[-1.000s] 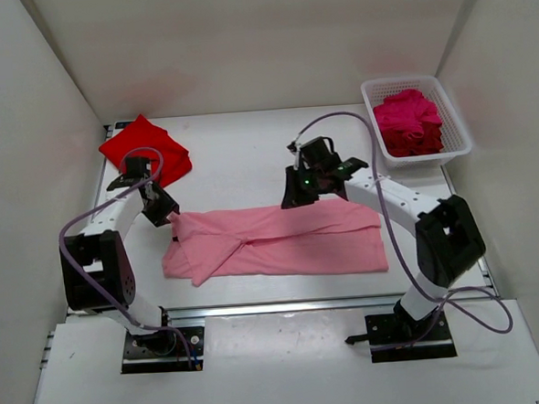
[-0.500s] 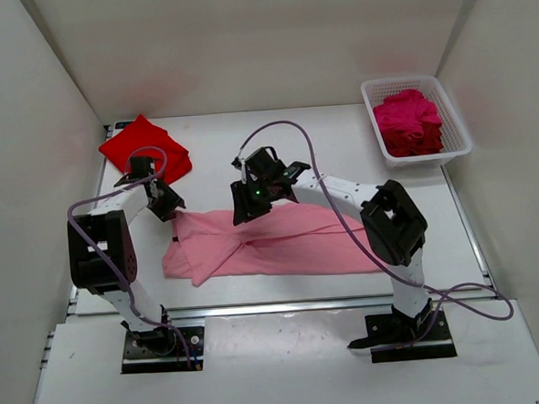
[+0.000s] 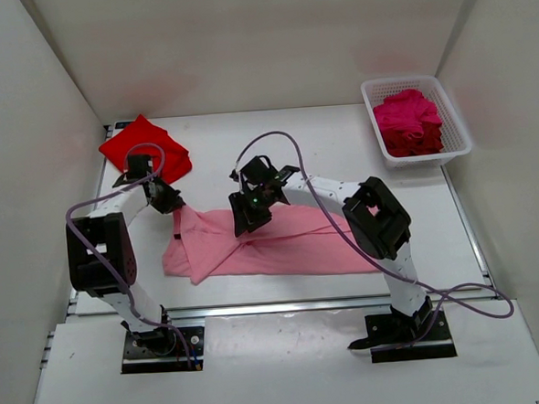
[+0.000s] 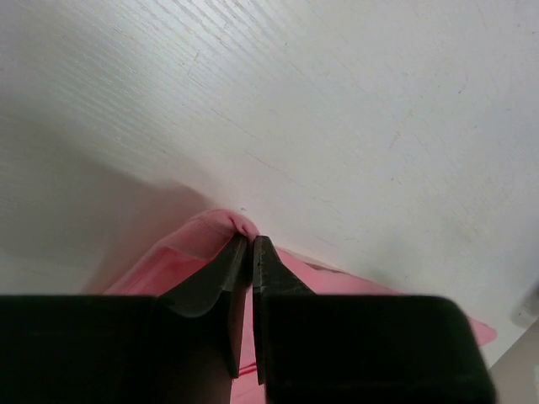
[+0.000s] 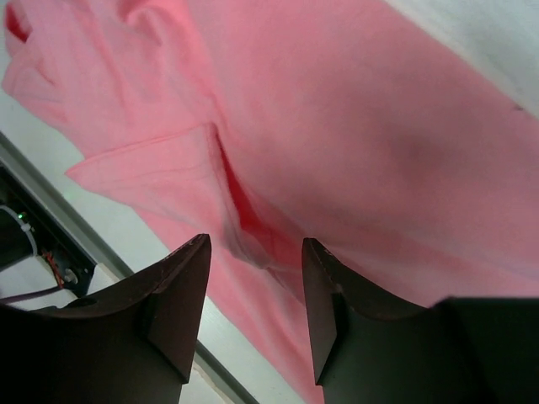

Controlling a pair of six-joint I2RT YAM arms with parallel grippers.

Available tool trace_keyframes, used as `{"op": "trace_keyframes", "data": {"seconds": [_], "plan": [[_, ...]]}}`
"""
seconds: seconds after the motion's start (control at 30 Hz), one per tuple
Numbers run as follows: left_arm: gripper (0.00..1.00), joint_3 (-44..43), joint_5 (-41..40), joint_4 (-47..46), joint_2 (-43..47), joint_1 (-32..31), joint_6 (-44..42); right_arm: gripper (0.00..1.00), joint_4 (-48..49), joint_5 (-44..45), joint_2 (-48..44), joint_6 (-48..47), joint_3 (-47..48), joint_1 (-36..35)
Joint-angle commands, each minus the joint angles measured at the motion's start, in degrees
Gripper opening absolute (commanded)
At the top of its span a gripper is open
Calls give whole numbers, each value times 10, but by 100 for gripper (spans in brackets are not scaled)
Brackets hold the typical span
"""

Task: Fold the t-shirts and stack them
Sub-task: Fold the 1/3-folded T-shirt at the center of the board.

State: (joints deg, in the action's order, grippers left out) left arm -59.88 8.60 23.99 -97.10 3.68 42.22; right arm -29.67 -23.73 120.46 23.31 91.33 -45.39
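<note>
A light pink t-shirt lies spread across the near middle of the table, folded lengthwise. My left gripper is at its far left corner, and the left wrist view shows the jaws shut on that pink edge. Over the shirt's left half, my right gripper hovers open, and its fingertips frame a crease in the pink cloth. A folded bright red t-shirt rests at the far left. Magenta cloth is heaped in the basket.
The white lattice basket stands at the far right corner. White walls close in the table on three sides. A metal rail runs along the near edge, in front of both arm bases.
My right arm swung left from the shirt's far middle edge to its left half and opened. My left gripper closed on the shirt's far left corner.
</note>
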Motion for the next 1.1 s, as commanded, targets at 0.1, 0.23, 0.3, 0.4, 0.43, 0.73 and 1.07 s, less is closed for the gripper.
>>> {"op": "trace_keyframes", "data": {"seconds": [0.1,0.23,0.3,0.4,0.43,0.73,1.07], "plan": [[16,5,22,-7,52,11,25,46,7,-31,-1,-4,5,-17],[16,8,32,1,65,10,33,23,4,-25,-8,-16,10,-18],[18,1,31,12,66,12,31,11,-3,-16,-10,-19,13,-14],[17,-14,35,32,60,15,30,0,-14,-16,-23,-23,7,-4],[14,-19,40,42,60,14,31,0,-14,-11,-33,-26,7,-8],[6,-82,69,111,47,26,34,0,-22,-8,-122,-24,-59,-12],[20,-30,134,25,-22,55,77,2,-7,4,-147,-33,-127,-15]]}}
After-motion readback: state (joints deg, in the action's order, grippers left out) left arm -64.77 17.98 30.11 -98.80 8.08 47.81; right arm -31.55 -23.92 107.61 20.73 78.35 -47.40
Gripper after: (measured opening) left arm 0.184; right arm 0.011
